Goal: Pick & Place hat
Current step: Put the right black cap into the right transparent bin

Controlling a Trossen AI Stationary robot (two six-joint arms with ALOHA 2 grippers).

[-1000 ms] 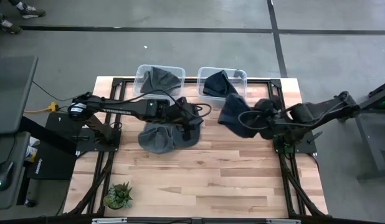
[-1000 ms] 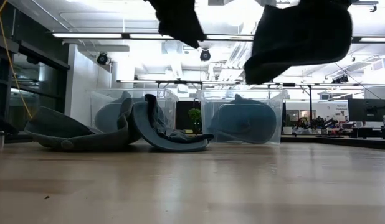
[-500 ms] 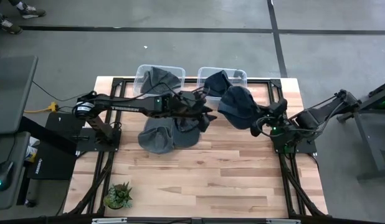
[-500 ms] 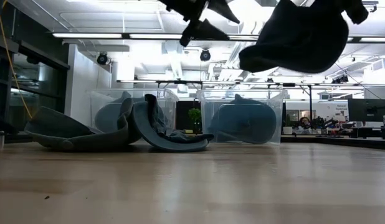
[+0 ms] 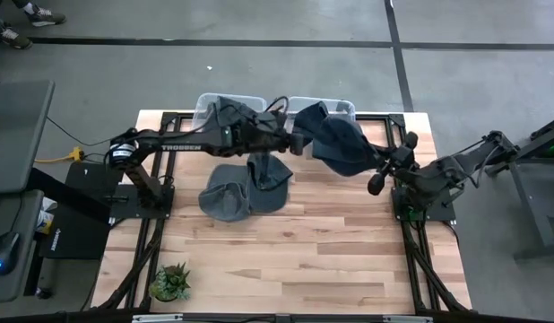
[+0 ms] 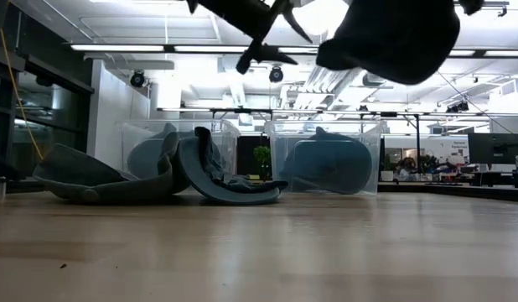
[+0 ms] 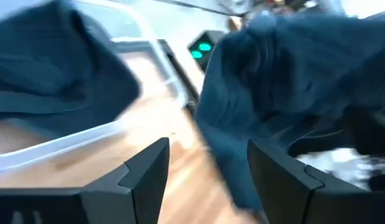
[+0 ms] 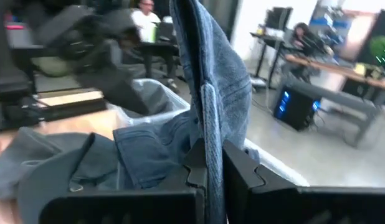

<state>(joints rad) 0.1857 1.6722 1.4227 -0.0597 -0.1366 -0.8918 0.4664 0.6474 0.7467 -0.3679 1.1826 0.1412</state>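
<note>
Scene: Two dark arms work above the far edge of a wooden surface (image 5: 286,251), where two clear bins stand side by side.
Right claw (image 8: 208,163): Closed on a dark denim hat (image 5: 338,144), its fingers pinching a fold of the cloth, as the right wrist view shows close up.
Hat's place: Aloft, hanging from the right claw over the surface's far edge, just beside and partly over the right bin (image 5: 341,109); in the low view it hangs high above the boards.
Left claw (image 7: 208,169): Spread open and holding nothing, raised near the far edge between the left bin (image 5: 205,104) and the right bin, close to the hanging hat.
How the hat should handle: Judged soft and light; it droops and folds under its own weight, so it would sag rather than keep shape and is unlikely to be harmed by a drop.
Where to grip: A doubled fold or the stiffer brim looks the surest hold; a single loose layer could slip out.
Other hats: A loose pile (image 5: 246,187) lies on the surface towards its left side, nearer than the bins; each bin already has dark cloth inside.
Corner: A small potted plant (image 5: 170,282) sits by the near left corner.
</note>
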